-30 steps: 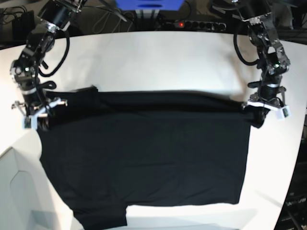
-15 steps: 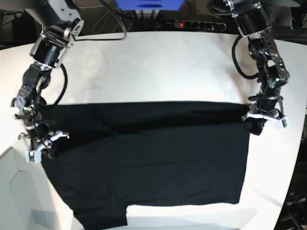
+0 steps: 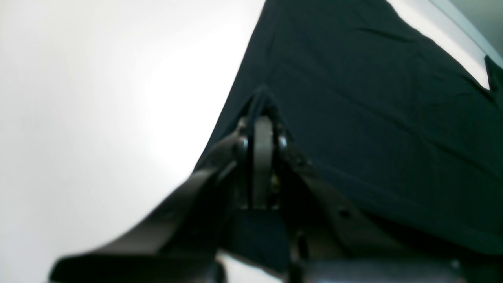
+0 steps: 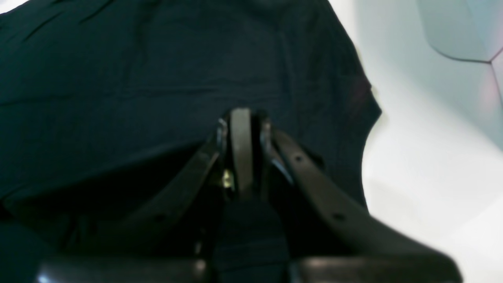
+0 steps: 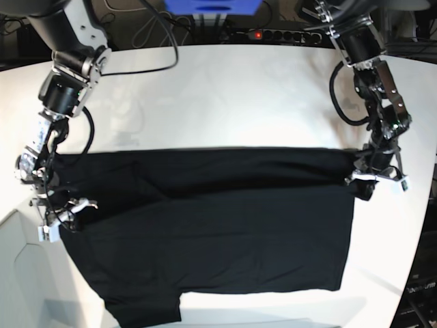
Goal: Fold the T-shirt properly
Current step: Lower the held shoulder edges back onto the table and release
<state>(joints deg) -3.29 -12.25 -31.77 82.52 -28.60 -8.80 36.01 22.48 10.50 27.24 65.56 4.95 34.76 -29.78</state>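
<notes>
- The T-shirt [image 5: 218,219] is spread over the near half of the white desk [image 5: 225,96], with a folded band of black cloth laid across its far edge.
- One short sleeve [image 5: 147,311] is seen at the near edge of the desk, in the base view's lower left.
- The left end effector [image 5: 374,179] is seen at the base view's right, at the far corner of the cloth; its jaws are closed together with a peak of the T-shirt [image 3: 353,98] pinched between them.
- In the left wrist view, the cloth is drawn up into a small tent at the left end effector [image 3: 262,118], and bare desk [image 3: 98,98] lies beside it.
- The right end effector [image 5: 60,222] is seen at the base view's left, at the opposite edge of the cloth; its jaws are likewise closed on the fabric.
- In the right wrist view, the right end effector [image 4: 240,114] is pressed against the T-shirt [image 4: 137,78], whose curved edge ends just beside the pale desk [image 4: 424,177].
- A power strip [image 5: 276,34] with a red light is seen beyond the far edge of the desk.
</notes>
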